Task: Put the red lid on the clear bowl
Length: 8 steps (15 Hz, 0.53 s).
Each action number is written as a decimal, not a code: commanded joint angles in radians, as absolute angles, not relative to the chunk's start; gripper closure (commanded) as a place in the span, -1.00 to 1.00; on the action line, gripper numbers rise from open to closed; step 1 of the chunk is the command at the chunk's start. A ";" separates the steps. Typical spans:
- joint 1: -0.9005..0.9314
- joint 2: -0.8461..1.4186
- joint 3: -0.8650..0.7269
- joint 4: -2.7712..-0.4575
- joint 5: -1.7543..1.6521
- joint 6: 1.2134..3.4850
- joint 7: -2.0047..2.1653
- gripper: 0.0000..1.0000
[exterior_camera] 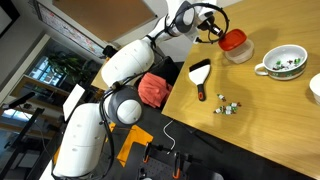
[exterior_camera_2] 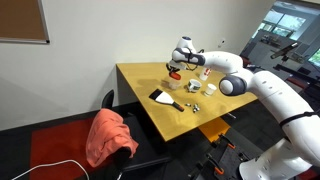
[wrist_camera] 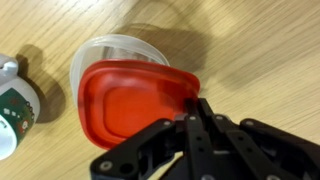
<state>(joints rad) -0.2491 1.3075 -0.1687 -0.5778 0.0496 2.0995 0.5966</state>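
Observation:
The red lid [wrist_camera: 135, 105] is a flat red-orange square with rounded corners, held by its edge in my gripper [wrist_camera: 192, 112], whose fingers are shut on it. It hangs just over the clear bowl [wrist_camera: 118, 48], covering most of the bowl's opening; only the far rim shows in the wrist view. In an exterior view the lid [exterior_camera: 232, 40] sits tilted over the bowl [exterior_camera: 238, 53] with the gripper [exterior_camera: 215, 32] beside it. In an exterior view the lid [exterior_camera_2: 175, 73] shows as a small red spot under the gripper [exterior_camera_2: 178, 66].
A white green-patterned bowl with a handle [exterior_camera: 284, 61] stands next to the clear bowl; its edge shows in the wrist view [wrist_camera: 14, 115]. A black-and-white spatula-like tool [exterior_camera: 199, 74] and small loose objects [exterior_camera: 228, 106] lie on the wooden table [exterior_camera: 260, 110]. An orange-red cloth [exterior_camera_2: 108, 135] lies on a chair.

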 commanded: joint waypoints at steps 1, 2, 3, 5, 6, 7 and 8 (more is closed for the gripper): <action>-0.251 1.261 -0.156 -0.640 0.068 2.081 0.606 0.97; -0.251 1.260 -0.157 -0.647 0.070 2.082 0.608 0.97; -0.250 1.259 -0.159 -0.656 0.072 2.085 0.612 0.97; -0.252 1.253 -0.161 -0.675 0.076 2.094 0.618 0.97; -0.253 1.249 -0.162 -0.684 0.077 2.097 0.619 0.97; -0.253 1.246 -0.163 -0.693 0.077 2.100 0.621 0.97; -0.252 1.240 -0.164 -0.706 0.076 2.102 0.621 0.97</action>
<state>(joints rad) -0.2552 1.3044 -0.1663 -0.6151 0.0632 2.0997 0.5966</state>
